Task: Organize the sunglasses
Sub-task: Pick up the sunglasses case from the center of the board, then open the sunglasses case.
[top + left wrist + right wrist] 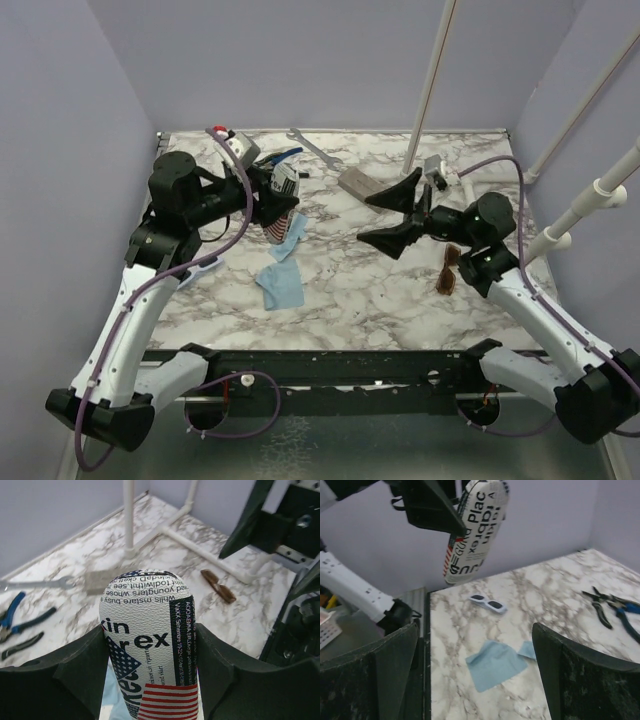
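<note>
One probably light, fragile pair of sunglasses (450, 268) lies by your right arm (530, 300); pinch the bridge gently. Right gripper (366, 218) gapes empty; left gripper (150, 645) clamps the printed case (145, 600).

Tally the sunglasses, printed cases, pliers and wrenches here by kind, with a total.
Sunglasses: 2, the brown pair and the white pair
Cases: 1, the printed case
Pliers: 2, the blue-handled pliers and the black-handled pliers
Wrenches: 1, the silver wrench
Total: 6
</note>
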Robot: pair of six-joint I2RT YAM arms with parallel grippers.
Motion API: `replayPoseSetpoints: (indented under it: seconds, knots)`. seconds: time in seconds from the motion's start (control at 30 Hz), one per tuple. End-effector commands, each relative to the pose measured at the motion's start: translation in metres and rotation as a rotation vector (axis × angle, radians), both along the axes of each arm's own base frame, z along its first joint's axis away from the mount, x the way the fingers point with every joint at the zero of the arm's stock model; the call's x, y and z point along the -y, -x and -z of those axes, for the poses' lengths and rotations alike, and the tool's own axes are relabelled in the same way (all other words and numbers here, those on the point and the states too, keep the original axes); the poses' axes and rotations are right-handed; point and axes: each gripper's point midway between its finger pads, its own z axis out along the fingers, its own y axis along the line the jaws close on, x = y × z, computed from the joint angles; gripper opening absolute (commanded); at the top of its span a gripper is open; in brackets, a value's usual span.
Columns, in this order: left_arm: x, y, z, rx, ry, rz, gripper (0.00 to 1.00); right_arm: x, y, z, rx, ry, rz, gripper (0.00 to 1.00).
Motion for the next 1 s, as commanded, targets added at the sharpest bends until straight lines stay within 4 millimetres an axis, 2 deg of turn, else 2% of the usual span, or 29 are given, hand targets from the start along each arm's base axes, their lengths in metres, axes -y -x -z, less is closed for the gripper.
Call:
replayPoseSetpoints:
  seconds: [0.0, 0.17, 0.33, 0.53, 0.67, 0.7, 0.77, 0.9, 0.97]
  knots:
    - [0.025, 0.052, -0.035, 0.179, 0.062, 0.291, 0.0, -0.044, 0.046, -0.027, 0.129, -0.059, -0.272, 1.0]
    - [0.029, 0.085, -0.045, 0.261, 0.067, 0.378, 0.0, -0.095, 0.068, -0.033, 0.173, -0.074, -0.46, 1.0]
    - [0.027, 0.106, -0.048, 0.3, 0.071, 0.435, 0.0, -0.121, 0.065, -0.045, 0.18, -0.118, -0.531, 1.0]
    - [0.026, 0.112, -0.047, 0.318, 0.076, 0.447, 0.0, -0.15, 0.077, -0.043, 0.193, -0.118, -0.622, 1.0]
    - [0.027, 0.111, -0.049, 0.316, 0.09, 0.439, 0.0, -0.159, 0.076, -0.04, 0.168, -0.13, -0.631, 0.99]
    - [0.027, 0.11, -0.05, 0.313, 0.097, 0.436, 0.0, -0.16, 0.075, -0.04, 0.164, -0.134, -0.632, 0.96]
    - [0.027, 0.11, -0.054, 0.301, 0.115, 0.431, 0.0, -0.16, 0.075, -0.039, 0.161, -0.137, -0.626, 0.85]
    - [0.028, 0.113, -0.057, 0.289, 0.132, 0.438, 0.0, -0.158, 0.074, -0.033, 0.181, -0.132, -0.603, 0.58]
    - [0.028, 0.114, -0.057, 0.283, 0.135, 0.446, 0.0, -0.156, 0.075, -0.033, 0.195, -0.131, -0.6, 0.4]
